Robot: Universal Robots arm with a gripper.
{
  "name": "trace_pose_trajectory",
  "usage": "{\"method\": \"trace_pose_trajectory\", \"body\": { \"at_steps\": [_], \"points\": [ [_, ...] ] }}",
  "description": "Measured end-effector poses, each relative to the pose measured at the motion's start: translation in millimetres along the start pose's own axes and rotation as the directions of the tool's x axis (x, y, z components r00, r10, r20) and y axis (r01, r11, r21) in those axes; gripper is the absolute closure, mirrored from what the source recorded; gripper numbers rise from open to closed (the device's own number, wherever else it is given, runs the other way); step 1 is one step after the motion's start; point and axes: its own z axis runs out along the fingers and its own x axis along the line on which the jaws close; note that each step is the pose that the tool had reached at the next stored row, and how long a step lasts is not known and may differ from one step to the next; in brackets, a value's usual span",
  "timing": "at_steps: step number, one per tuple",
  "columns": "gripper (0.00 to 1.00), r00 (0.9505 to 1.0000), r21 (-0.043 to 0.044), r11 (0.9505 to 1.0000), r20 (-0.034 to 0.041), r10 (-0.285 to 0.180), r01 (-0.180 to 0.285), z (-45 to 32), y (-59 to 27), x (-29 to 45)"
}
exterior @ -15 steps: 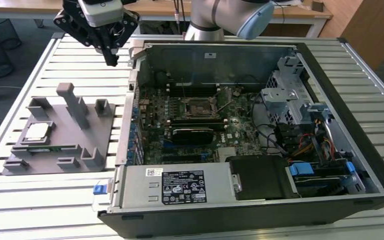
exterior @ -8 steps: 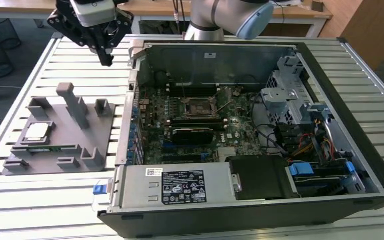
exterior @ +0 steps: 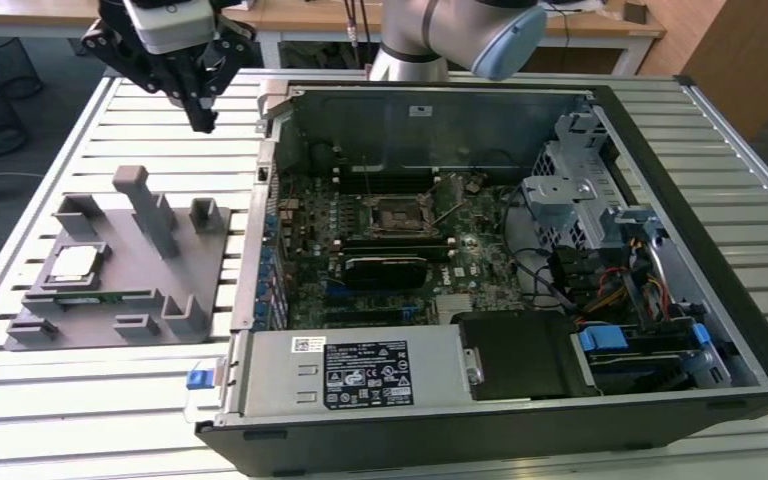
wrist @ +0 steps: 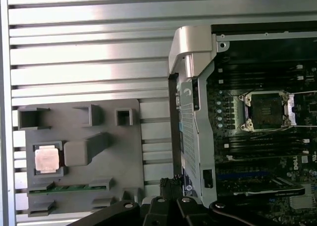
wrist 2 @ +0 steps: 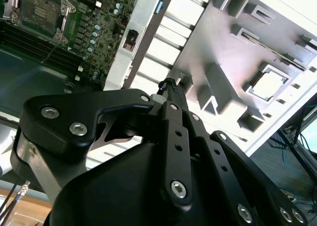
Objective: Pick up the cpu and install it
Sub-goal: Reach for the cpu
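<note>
**A:** Where is the cpu (exterior: 75,263) right now?

**B:** It lies flat in a square pocket of the grey holder (exterior: 124,272), on the counter (exterior: 91,400) at the exterior view's left, beside the open computer case (exterior: 438,120). Its shiny top faces up. A green memory stick (wrist: 67,189) sits in a slot of the same holder, close by.

**A:** And the claw?

**B:** The claw (exterior: 201,122) hangs over the far left part of the counter, beyond the holder and well apart from the cpu. Its tips are pressed together with nothing between them, so it has not taken hold of anything.

**A:** What would make this pick go well?

**B:** I'd say the tips need to be spread before any descent. Pressed together like this, they would land on the metal lid. The claw should be centred over the pocket and lowered straight, with no tilt. The tall post (exterior: 144,205) stands just to the right of the cpu, so a slanted approach risks a knock.

**A:** Where should it grip?

**B:** On two opposite pale edges, I think, not the top. The pocket walls look snug, so there is little room for error. A light, level hold matters too, because the chip has to go flat into the socket (exterior: 398,215) in the middle of the board. A skewed grip here would likely carry over there.
</note>
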Motion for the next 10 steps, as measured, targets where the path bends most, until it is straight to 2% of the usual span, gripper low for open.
{"method": "trace_pose_trajectory", "body": {
  "at_steps": [10],
  "points": [
    [0.89, 1.0000, 0.0000, 1.0000, 0.0000, 0.000, 0.000, -0.2, -0.8, 11.2]
  ]
}}
